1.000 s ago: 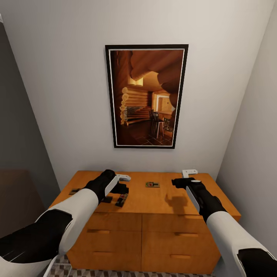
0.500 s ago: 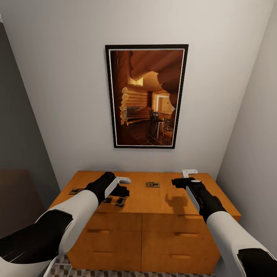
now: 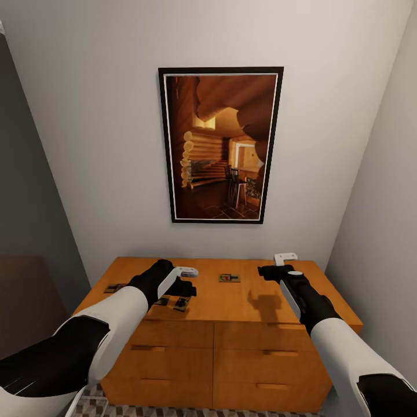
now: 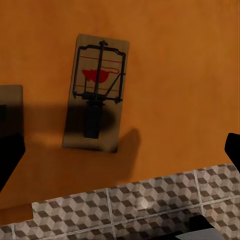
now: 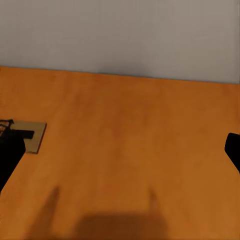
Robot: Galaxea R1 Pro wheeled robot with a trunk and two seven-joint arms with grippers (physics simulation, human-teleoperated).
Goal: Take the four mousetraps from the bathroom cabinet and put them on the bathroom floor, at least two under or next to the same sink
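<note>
The orange-brown cabinet (image 3: 231, 298) stands against a pale wall under a framed painting (image 3: 220, 145). No readable writing. Left gripper (image 3: 186, 280) hovers wide; one mousetrap (image 4: 98, 92) lies between its fingers. Another mousetrap (image 3: 229, 278) sits at its 9 o'clock. Right gripper (image 3: 278, 265) hovers wide, empty.

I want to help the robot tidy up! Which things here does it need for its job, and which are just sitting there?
For the job:
- mousetraps on the cabinet top: one at the middle, one under the left claw, one at the left edge
- cabinet
- patterned floor

Just there:
- framed picture
- grey wall
</note>
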